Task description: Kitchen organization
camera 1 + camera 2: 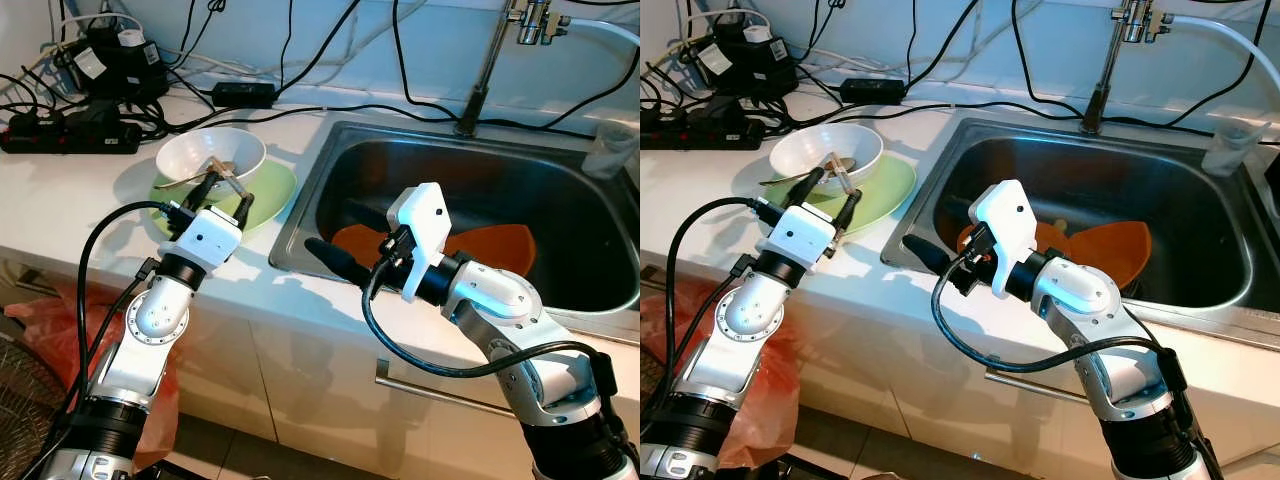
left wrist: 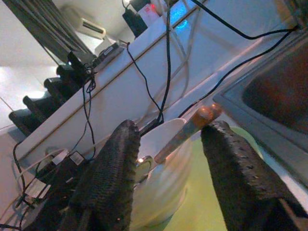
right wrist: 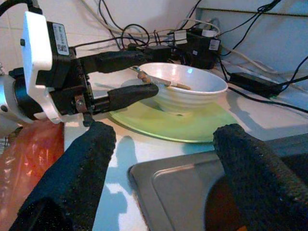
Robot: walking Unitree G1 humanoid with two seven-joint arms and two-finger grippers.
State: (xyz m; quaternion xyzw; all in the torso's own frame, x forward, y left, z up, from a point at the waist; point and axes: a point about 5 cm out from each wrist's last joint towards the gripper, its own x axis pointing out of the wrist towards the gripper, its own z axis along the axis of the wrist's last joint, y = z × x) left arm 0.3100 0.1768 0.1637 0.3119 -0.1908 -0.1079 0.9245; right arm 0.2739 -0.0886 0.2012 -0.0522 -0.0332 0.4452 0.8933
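1. Left gripper (image 1: pixel 223 188) sits over the near edge of the green plate (image 1: pixel 272 195), fingers spread wide and released, the end of a wooden handle between them. In the left wrist view the wooden handle (image 2: pixel 185 134) of a utensil shows in the gap between the two fingers (image 2: pixel 113 178), its end reaching in between the fingertips.
2. White bowl (image 1: pixel 210 152) sits on the green plate, on the white counter (image 1: pixel 60 200) left of the sink (image 1: pixel 560 170). A spoon (image 1: pixel 185 181) and the wooden-handled utensil lie in the bowl, handles leaning out over the rim toward the left gripper.
3. Right gripper (image 3: pixel 163 159) hovers at the sink's near left corner, pointing left toward the plate. Fingers wide apart, holding nothing. One black finger (image 1: pixel 335 258) pokes out over the sink rim in the head views.
4. Inside the sink: an orange-brown flat item (image 1: pixel 500 245) on the bottom, partly hidden by the right arm; can't tell what it is.
5. Faucet (image 1: pixel 490 60) at the back of the sink. Clear cup (image 1: pixel 610 150) on the rim at the far right.
6. Power strip (image 1: pixel 70 135) and a tangle of black cables (image 1: pixel 250 95) along the back of the counter.
7. Red plastic bag (image 1: pixel 50 320) hanging at the cabinet front, below the counter, by the left arm.
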